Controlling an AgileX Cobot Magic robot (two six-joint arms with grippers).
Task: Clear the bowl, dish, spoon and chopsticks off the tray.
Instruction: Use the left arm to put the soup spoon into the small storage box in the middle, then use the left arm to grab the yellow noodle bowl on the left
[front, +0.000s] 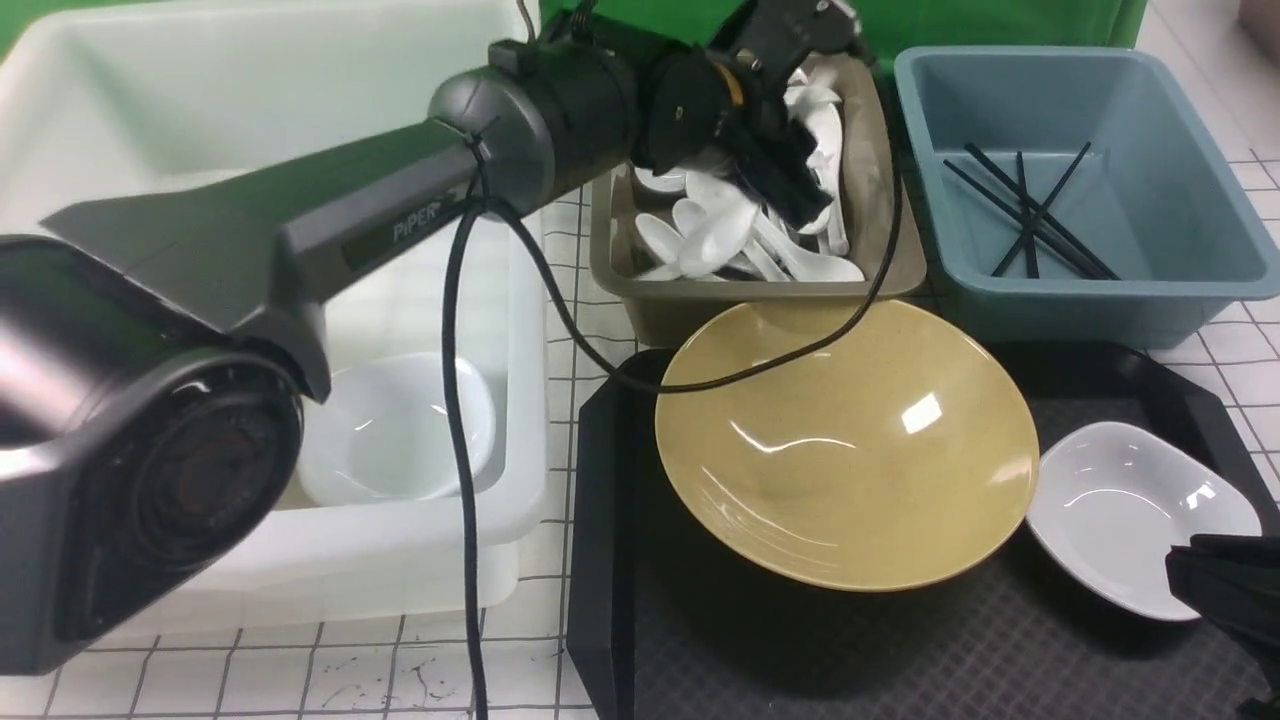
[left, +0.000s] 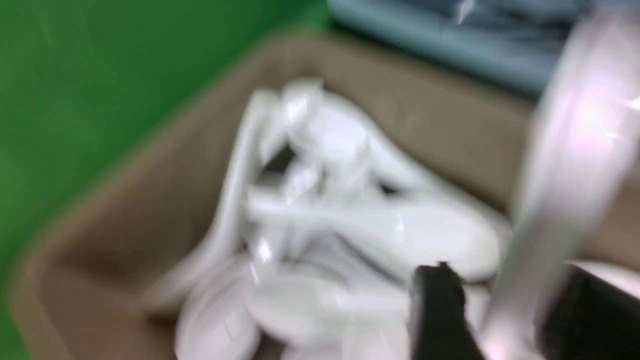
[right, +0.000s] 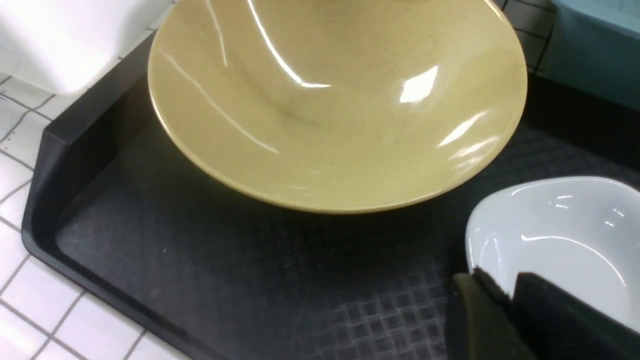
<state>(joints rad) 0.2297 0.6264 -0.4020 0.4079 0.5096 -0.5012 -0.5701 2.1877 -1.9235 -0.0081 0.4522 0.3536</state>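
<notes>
White tub (front: 200, 100), olive bin (front: 680, 310) and blue bin (front: 1060, 310) stand.

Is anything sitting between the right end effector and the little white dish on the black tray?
Nothing visible. The right end effector is at the near edge of the dish, overlapping its rim in the right wrist view. The yellow bowl sits to its left on the tray, not between them.

Yellow bowl (front: 845, 440), white dish (front: 1130, 510) on tray (front: 760, 650)
</notes>
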